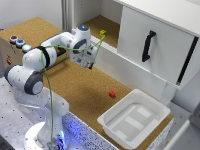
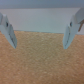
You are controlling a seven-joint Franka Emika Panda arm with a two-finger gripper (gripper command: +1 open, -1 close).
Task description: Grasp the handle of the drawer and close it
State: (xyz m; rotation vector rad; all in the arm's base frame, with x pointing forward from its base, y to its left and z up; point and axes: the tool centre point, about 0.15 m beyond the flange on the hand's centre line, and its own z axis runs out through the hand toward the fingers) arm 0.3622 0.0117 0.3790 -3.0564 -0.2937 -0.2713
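The drawer (image 1: 155,42) is the large white cabinet unit at the exterior view's upper right, its flat front panel slid to the right. The handle (image 1: 148,46) is a slim black bar standing upright on that panel. My gripper (image 1: 91,63) hangs over the cork surface near the middle of the exterior view, well to the exterior view's left of the handle and apart from it. In the wrist view my gripper (image 2: 41,34) is open and empty, with both fingers (image 2: 9,33) spread over bare cork. The handle is out of the wrist view.
A shallow white plastic tub (image 1: 134,118) sits at the cork table's edge at the exterior view's lower right. A small red block (image 1: 112,93) lies on the cork (image 1: 75,85). A yellow block (image 1: 103,33) sits inside the cabinet's open left part. A box with coloured buttons (image 1: 19,42) stands at the left.
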